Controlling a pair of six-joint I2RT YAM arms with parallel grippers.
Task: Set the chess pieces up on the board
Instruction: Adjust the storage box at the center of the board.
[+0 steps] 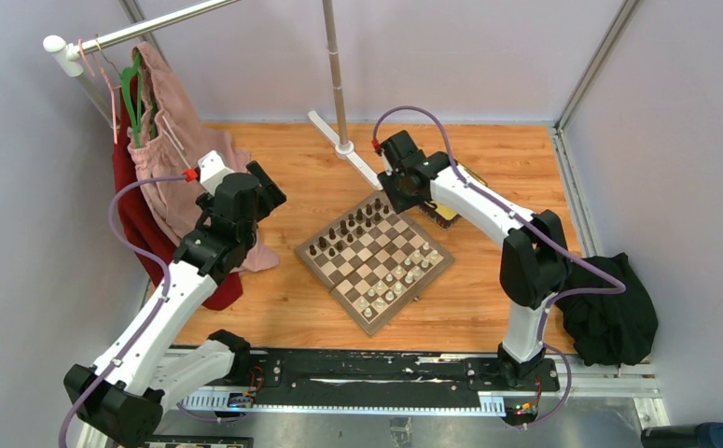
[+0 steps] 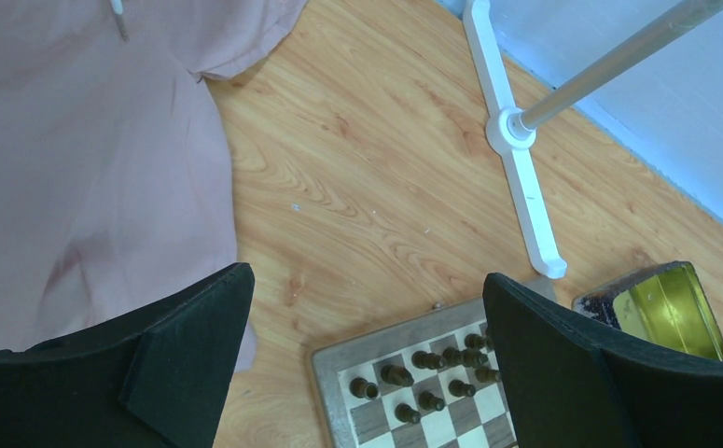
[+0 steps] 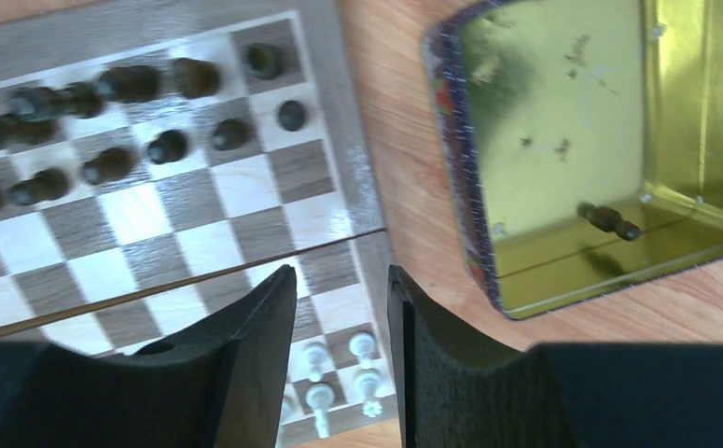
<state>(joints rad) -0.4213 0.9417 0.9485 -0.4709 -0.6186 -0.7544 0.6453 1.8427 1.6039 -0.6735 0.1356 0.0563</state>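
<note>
The board (image 1: 368, 254) lies at an angle in the middle of the wooden table. Dark chess pieces (image 1: 348, 231) stand in rows along its far-left side and pale ones (image 1: 404, 280) along its near-right side. My left gripper (image 1: 271, 189) is open wide and empty, left of the board; its view (image 2: 367, 308) shows a board corner (image 2: 334, 373) with dark pieces (image 2: 413, 359). My right gripper (image 1: 393, 196) hovers over the board's far corner. In its own view the right gripper (image 3: 339, 280) is partly open and empty, above pale pieces (image 3: 339, 359). One dark piece (image 3: 609, 221) lies in the gold tin (image 3: 563, 112).
The gold tin (image 1: 441, 213) sits just right of the board's far corner, partly under my right arm. A white stand foot (image 1: 343, 149) and pole rise behind the board. Pink and red garments (image 1: 166, 159) hang at the left. A black cloth (image 1: 614, 313) lies at the right.
</note>
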